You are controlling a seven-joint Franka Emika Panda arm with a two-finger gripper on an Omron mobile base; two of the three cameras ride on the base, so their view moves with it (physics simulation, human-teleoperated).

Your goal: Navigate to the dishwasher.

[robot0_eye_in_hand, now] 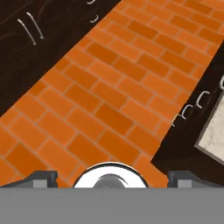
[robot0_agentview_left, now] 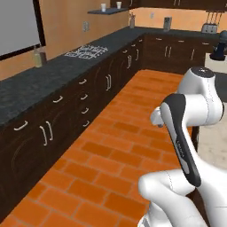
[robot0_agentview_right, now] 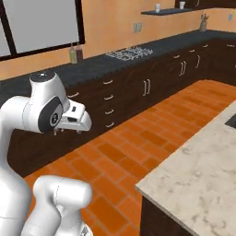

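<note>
The dishwasher is out of view; every front along the wall here is a dark wooden cabinet (robot0_agentview_left: 48, 133). My arm is folded over the base, with the hand (robot0_agentview_right: 76, 117) pointing down at the orange brick floor (robot0_eye_in_hand: 109, 100). My gripper (robot0_eye_in_hand: 112, 178) stands open, its two dark fingertips (robot0_eye_in_hand: 43, 177) wide apart with nothing between them.
A black counter (robot0_agentview_left: 31, 84) with a cooktop (robot0_agentview_left: 86, 51) and bottles (robot0_agentview_left: 37, 56) runs along the left wall and turns at the far corner. A marble-topped island (robot0_agentview_right: 203, 170) stands on the right. The brick aisle (robot0_agentview_left: 133, 115) runs between them.
</note>
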